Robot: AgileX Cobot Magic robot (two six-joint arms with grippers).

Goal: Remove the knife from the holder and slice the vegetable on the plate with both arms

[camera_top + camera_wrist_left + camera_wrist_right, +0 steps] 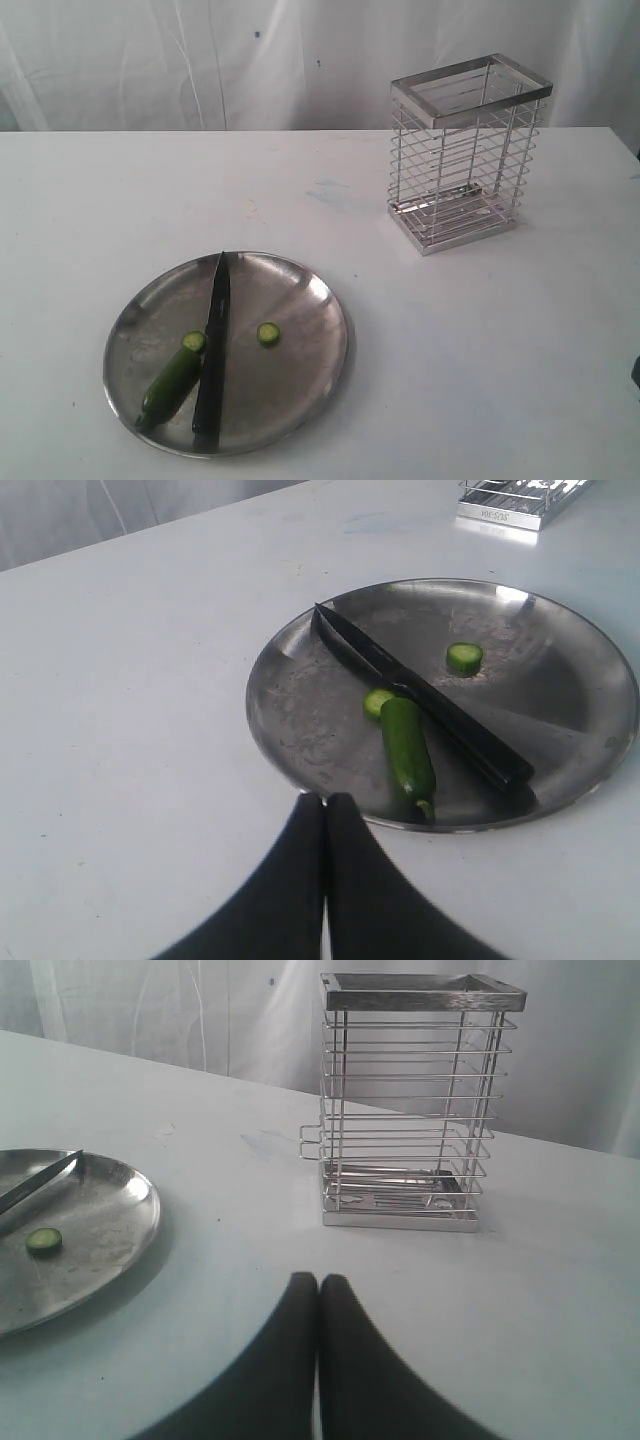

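Note:
The steel plate [300,290] lies at the front left of the white table. On it rests the black knife [213,345], its tip pointing to the far rim. The green vegetable [168,385] lies left of the knife, a cut slice [194,342] at its end. Another round slice [268,334] sits right of the blade. The wire holder [465,150] stands empty at the back right. My left gripper [325,800] is shut and empty, just short of the plate [300,730]. My right gripper [318,1280] is shut and empty, in front of the holder [410,1110]. Neither gripper shows in the exterior view.
A white curtain hangs behind the table. The table's far edge runs just behind the holder.

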